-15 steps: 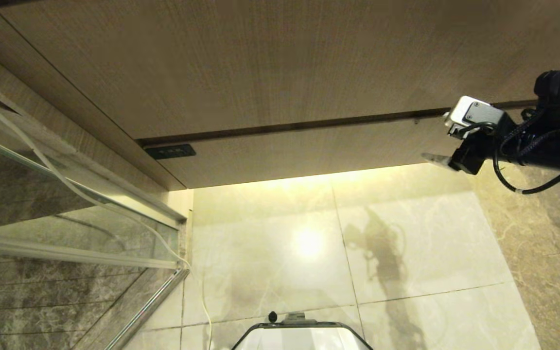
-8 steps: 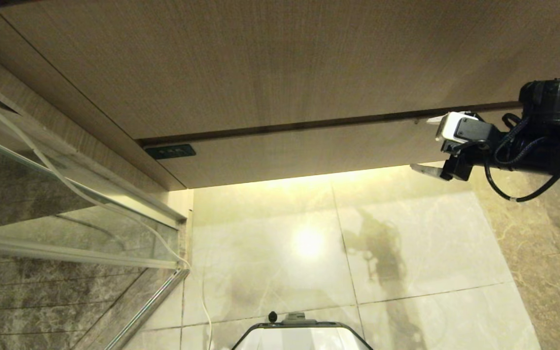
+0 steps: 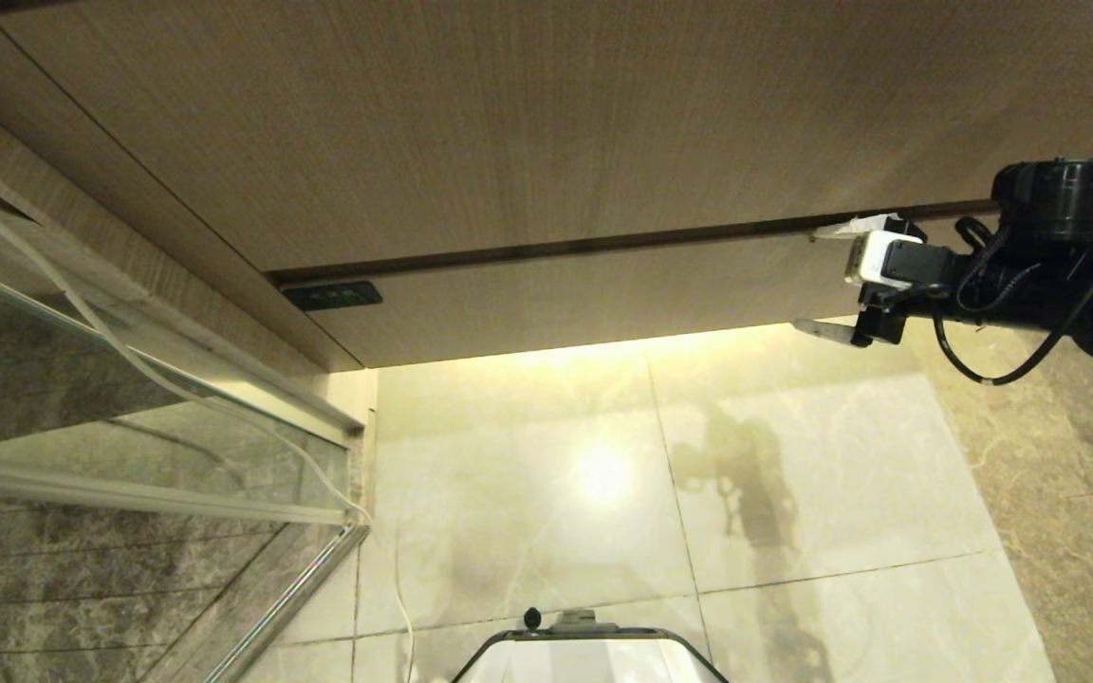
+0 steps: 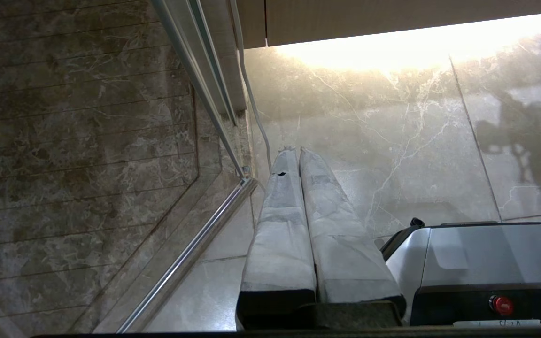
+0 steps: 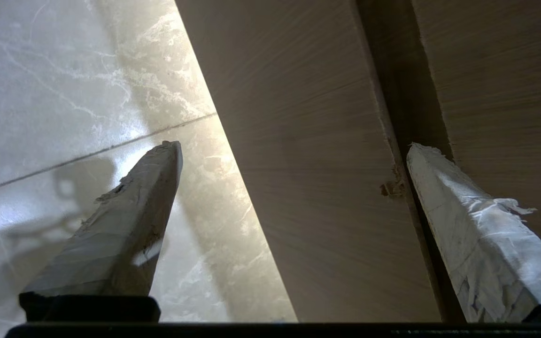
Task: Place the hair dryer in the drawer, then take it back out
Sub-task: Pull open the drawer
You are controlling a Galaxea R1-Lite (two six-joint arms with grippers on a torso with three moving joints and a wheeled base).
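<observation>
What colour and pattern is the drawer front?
Light brown wood grain on the drawer front, plain and handleless; the right wrist view shows it best.

We see dim, warm light w/ a yellow glow spilling from under the drawer at 12 o'clock. Glare spot sits mid-floor, arm shadow at 3 o'clock. Right wrist view's wood grain is fairly sharp.

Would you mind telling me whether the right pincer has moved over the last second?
Yes. In the head view the right pincer has shifted leftward along the closed drawer front, its fingers now straddling it, open.
</observation>
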